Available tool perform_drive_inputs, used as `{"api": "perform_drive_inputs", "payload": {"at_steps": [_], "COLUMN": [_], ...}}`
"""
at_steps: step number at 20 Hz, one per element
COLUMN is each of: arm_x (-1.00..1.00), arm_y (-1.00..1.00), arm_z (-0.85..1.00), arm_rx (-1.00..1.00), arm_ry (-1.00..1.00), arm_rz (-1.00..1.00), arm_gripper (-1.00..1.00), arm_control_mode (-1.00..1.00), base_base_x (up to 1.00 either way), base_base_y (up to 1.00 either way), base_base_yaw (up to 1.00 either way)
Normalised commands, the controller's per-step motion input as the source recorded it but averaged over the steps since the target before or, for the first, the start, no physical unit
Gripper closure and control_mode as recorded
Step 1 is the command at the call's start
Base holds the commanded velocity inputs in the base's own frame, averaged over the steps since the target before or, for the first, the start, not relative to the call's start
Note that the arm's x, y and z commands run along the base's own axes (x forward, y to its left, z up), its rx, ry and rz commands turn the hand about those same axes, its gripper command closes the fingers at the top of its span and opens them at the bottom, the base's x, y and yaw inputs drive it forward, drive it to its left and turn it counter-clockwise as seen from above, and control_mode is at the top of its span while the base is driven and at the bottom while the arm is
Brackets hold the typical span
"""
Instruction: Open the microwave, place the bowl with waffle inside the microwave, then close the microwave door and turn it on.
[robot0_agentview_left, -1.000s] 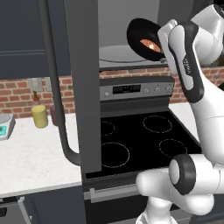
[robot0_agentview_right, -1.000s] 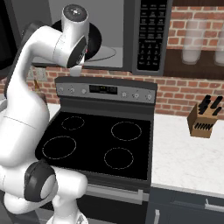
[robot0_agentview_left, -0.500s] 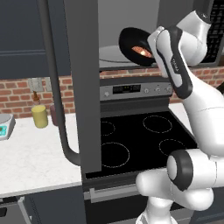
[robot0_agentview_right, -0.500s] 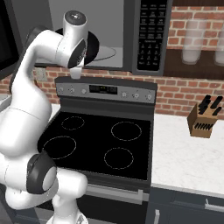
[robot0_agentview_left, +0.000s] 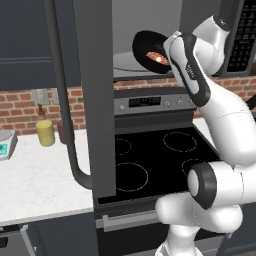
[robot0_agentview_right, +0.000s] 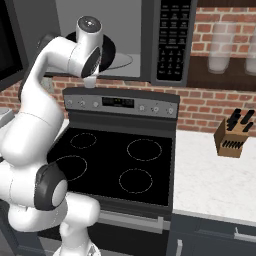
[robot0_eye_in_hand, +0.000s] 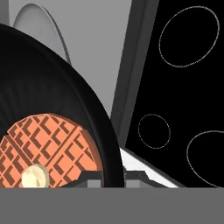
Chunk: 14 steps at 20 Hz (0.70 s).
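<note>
The gripper (robot0_eye_in_hand: 113, 175) is closed on the rim of the bowl (robot0_agentview_left: 150, 50), one finger on each side of the rim wall. The bowl is held tilted at the open mouth of the microwave (robot0_agentview_right: 165, 40), above the front edge of the turntable (robot0_agentview_left: 125, 62), not yet resting on it. The waffle (robot0_agentview_left: 155, 56) lies inside the bowl.

Risks from this position:
- Tilt: the waffle may slide out onto the stove (robot0_agentview_right: 120, 160).
- Rim grip: the bowl may pivot or slip.
- Clearance: the bowl may strike the cavity edge or the open microwave door (robot0_agentview_left: 92, 90).
</note>
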Motion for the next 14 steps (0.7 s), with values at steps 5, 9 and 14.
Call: {"api": "perform_drive_inputs", "payload": {"at_steps": [5, 9, 14], "arm_x": [0.58, 0.61, 0.54], "arm_y": [0.0, 0.0, 0.0], "arm_z": [0.08, 0.07, 0.03], "arm_rx": [0.0, 0.0, 0.0], "arm_ry": [0.02, 0.03, 0.0], "arm_rz": [0.0, 0.0, 0.0], "arm_gripper": [1.0, 1.0, 1.0], "arm_control_mode": [-1.0, -1.0, -1.0], "base_base_x": [0.0, 0.0, 0.0], "base_base_y": [0.0, 0.0, 0.0], "base_base_yaw": [0.0, 0.0, 0.0]}}
